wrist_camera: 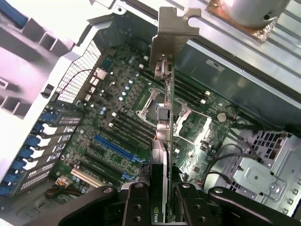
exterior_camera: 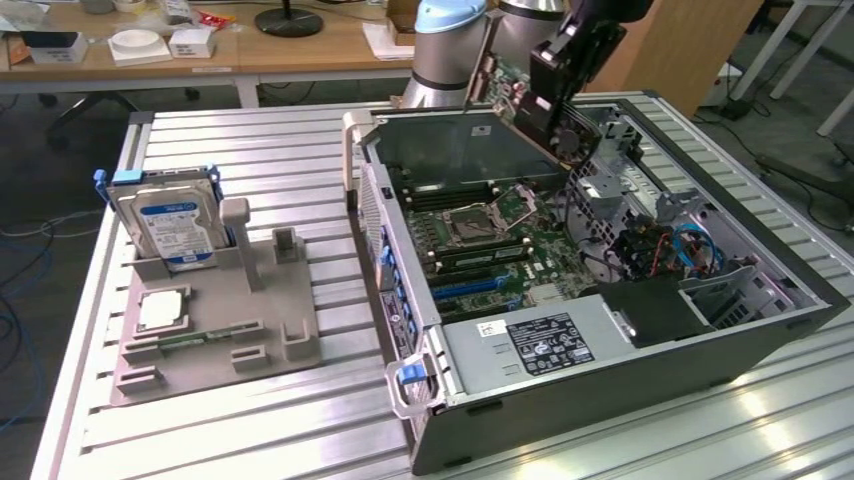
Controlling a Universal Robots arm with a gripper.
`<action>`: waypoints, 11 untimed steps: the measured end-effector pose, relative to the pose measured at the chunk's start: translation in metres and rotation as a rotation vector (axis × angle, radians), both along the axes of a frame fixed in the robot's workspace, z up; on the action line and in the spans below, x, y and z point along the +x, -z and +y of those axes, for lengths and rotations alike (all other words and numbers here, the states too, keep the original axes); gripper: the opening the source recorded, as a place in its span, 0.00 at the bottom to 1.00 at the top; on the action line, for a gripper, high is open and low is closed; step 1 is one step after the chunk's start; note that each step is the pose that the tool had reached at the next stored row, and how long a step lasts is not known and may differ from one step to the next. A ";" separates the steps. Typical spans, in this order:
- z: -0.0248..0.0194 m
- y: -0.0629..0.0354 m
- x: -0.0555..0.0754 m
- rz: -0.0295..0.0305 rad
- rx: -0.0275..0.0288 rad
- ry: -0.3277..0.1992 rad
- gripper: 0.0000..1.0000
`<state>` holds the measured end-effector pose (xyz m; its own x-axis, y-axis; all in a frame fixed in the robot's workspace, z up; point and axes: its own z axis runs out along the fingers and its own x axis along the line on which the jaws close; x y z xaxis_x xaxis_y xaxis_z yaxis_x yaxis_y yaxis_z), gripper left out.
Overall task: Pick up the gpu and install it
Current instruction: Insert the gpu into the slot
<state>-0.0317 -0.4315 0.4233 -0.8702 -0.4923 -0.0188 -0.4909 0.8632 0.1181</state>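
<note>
At nine o'clock in the exterior view, a grey holder (exterior_camera: 267, 330) sits on the table (exterior_camera: 240, 140). A hard drive (exterior_camera: 167, 225) with a blue and white label stands in it. A small memory stick (exterior_camera: 200, 340) lies lower down, near seven o'clock.

In the middle and out to four o'clock is the open computer case (exterior_camera: 601, 390), with the green motherboard (exterior_camera: 494, 250) inside.

At one o'clock, the gpu (exterior_camera: 505, 80) hangs tilted in the air above the case, not in any slot yet. The gripper (exterior_camera: 563, 95) is clamped on its two flat sides.

In the wrist view the gpu (wrist_camera: 163, 155) shows edge-on, with its silver bracket (wrist_camera: 176, 28) at the far end.

The card looks thin, stiff and light. I think it could break easily. The flat sides seem the best place to hold it.
</note>
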 end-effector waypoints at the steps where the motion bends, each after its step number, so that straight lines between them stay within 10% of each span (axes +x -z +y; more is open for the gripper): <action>1: 0.0000 0.0001 0.000 0.0000 0.0000 -0.015 0.27; 11: 0.0000 0.0009 0.000 0.0000 0.0000 -0.174 0.27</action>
<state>-0.0317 -0.4315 0.4224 -0.7721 -0.6353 -0.0188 -0.6327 0.7654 0.1181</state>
